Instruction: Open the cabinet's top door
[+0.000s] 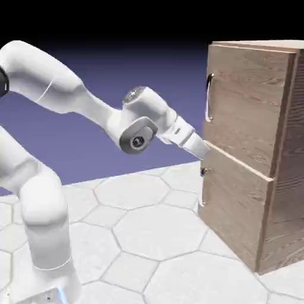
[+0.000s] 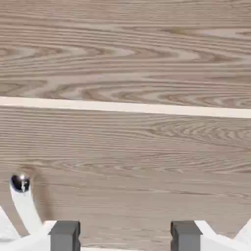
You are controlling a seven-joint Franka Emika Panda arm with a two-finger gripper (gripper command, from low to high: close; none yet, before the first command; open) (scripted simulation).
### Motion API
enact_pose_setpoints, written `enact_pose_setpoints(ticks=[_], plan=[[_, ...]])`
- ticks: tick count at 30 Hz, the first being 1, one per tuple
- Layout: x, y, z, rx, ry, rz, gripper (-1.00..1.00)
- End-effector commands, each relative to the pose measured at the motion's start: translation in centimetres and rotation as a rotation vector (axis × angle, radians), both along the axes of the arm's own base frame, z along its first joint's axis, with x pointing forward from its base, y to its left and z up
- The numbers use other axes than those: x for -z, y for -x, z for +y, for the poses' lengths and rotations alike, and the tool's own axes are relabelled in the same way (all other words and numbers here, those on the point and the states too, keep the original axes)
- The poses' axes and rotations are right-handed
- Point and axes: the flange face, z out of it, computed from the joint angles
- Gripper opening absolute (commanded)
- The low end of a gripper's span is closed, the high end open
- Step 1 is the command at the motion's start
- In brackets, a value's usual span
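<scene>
The cabinet [image 1: 284, 202] of light brown wood stands at the exterior view's right. Its top door [image 1: 249, 107] lies flush with the front, and a slim silver handle [image 1: 209, 98] runs along its left edge. My gripper [image 1: 203, 151] is up close to the cabinet front at the seam between the two doors, below that handle. In the hand view wood grain fills the picture, crossed by a pale seam [image 2: 125, 108]. My gripper [image 2: 125, 238] is open with only wood showing between its grey fingertips [image 2: 64, 235]. A silver handle end [image 2: 20, 183] shows at lower left; I cannot tell which door it belongs to.
The shorter lower door [image 1: 234, 208] has its own small handle [image 1: 203, 190] just under my hand. The cabinet stands on a pale hexagon-tiled floor [image 1: 154, 237]. My arm reaches in from the exterior view's left.
</scene>
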Motion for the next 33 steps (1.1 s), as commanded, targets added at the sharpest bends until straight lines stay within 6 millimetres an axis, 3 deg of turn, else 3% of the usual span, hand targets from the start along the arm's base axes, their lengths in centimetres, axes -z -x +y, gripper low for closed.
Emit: enact_pose_setpoints(ticks=[1, 6, 12, 19, 26, 33], plan=[[1.4, -0.4, -0.3, 0.012, -0.029, 0.04, 0.0], [8.6, -1.6, -1.4, 0.086, -0.137, 0.239, 0.0], [16.9, -1.3, -2.9, 0.203, -0.193, 0.448, 0.0], [24.0, 0.6, -5.7, 0.372, -0.167, 0.606, 0.0], [26.7, 2.1, -9.4, 0.542, -0.073, 0.626, 0.0], [24.6, 1.6, -12.5, 0.665, 0.044, 0.489, 0.0]])
